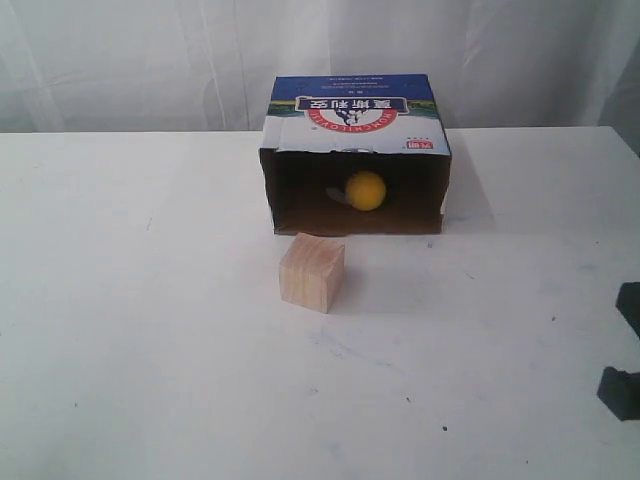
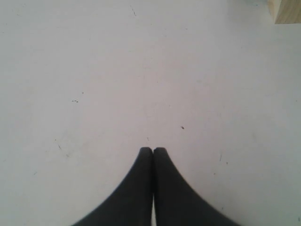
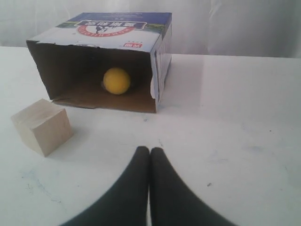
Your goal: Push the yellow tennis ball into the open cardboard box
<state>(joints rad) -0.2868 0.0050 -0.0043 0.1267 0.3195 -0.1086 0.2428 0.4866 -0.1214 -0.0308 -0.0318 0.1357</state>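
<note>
Yellow tennis ball (image 1: 366,190): deep inside the open cardboard box (image 1: 355,110), seemingly home; left gripper (image 2: 153,149) and right gripper (image 3: 149,149) pinched tight, empty, held well back, likely with nothing left to push

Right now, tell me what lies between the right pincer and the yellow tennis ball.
Right wrist view: only bare table, then the floor of the open cardboard box; the wooden cube sits aside.
</note>
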